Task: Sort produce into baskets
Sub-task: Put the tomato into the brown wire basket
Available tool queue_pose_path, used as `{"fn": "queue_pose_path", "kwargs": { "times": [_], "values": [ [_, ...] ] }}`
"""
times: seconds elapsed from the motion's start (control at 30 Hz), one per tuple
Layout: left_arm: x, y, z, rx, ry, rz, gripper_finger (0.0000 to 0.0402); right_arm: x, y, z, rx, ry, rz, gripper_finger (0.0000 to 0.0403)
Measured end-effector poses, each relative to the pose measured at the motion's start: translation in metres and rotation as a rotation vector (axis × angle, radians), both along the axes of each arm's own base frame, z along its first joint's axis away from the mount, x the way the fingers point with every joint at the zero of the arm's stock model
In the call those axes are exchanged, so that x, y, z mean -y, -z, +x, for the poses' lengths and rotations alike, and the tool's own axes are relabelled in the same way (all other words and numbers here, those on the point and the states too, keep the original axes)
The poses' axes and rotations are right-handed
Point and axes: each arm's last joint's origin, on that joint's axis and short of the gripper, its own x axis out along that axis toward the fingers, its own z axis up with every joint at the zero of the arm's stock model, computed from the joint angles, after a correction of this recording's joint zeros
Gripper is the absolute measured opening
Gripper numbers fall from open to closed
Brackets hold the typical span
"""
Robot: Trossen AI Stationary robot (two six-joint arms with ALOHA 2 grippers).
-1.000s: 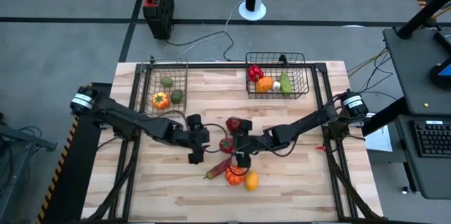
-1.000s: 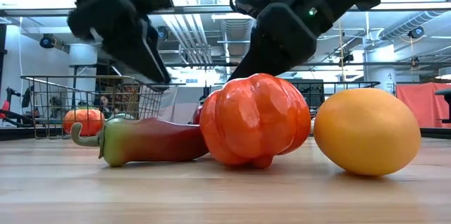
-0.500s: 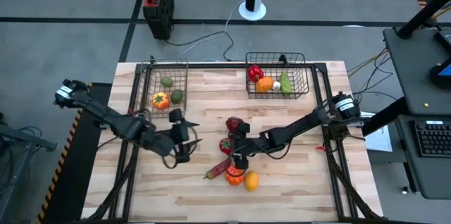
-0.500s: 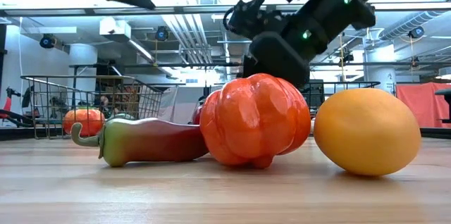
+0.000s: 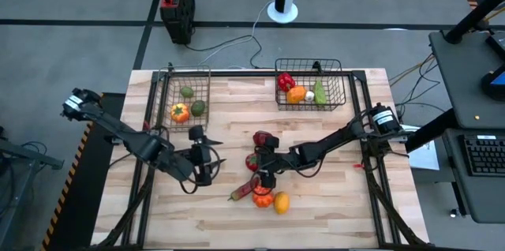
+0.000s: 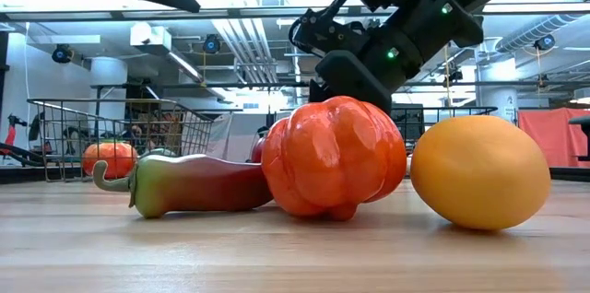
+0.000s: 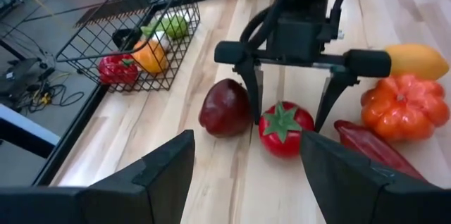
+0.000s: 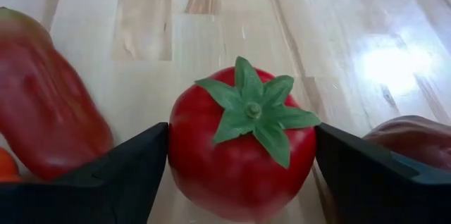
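Our right pincer [image 7: 287, 101] has dropped lower, spread wide astride the tomato [image 8: 242, 155], calyx up; left pincer [image 5: 203, 174] open, empty.

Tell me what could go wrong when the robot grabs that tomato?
The right end effector stands open around the round red tomato with green leaves. The dark maroon fruit sits right beside one finger, so closing or lifting might knock it and roll it away. The long red pepper lies close on the other side and might get bumped too. The smooth round tomato could slip out.
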Motion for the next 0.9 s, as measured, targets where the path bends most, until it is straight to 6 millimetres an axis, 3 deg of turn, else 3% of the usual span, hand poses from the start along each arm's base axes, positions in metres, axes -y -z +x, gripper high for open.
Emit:
{"fn": "queue_pose_path", "kwargs": {
  "times": [0.23, 0.43, 0.67, 0.9],
  "values": [
    [0.003, 0.006, 0.004, -0.022, 0.0, 0.013, 0.0238, 0.0, 0.0, 0.0, 0.0, 0.0, 0.001, 0.029],
    [0.004, 0.008, 0.007, -0.011, 0.01, 0.023, 0.0238, 0.0, -0.006, -0.001, 0.012, -0.008, 0.019, 0.0286],
    [0.008, 0.019, 0.012, 0.184, 0.171, 0.03, 0.0238, -0.001, -0.061, -0.013, 0.151, -0.055, 0.012, 0.0285],
    [0.001, 0.041, 0.005, 0.393, 0.221, -0.079, 0.0239, -0.015, -0.11, -0.031, 0.331, -0.152, -0.016, 0.029]
  ]
}}
